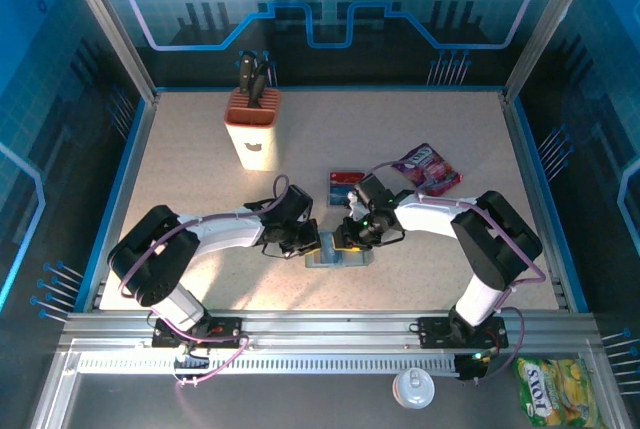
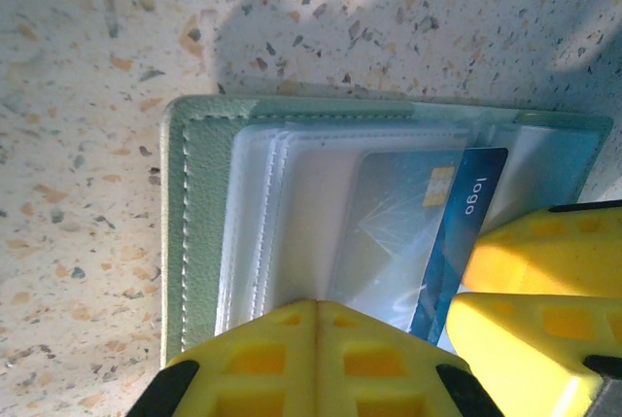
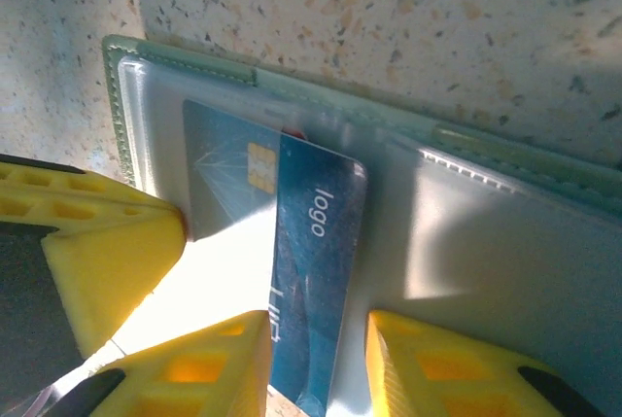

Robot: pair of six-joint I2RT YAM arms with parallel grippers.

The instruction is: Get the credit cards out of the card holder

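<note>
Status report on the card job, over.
Left end effector shut, pinning holder. Right end effector open around card, partly out. Second card still pocketed. Nothing blocking.

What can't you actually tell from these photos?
- Left wrist: cloudy sleeves of the card holder blur how many cards remain.
- Right wrist: whether the right gripper will pinch the blue card; its fingers are still open.
- Top view: print on the loose card is too small to read.

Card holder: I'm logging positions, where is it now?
In the top view the card holder lies open on the table's near middle, between the left gripper and the right gripper, which is open around a credit card half out of it.
</note>
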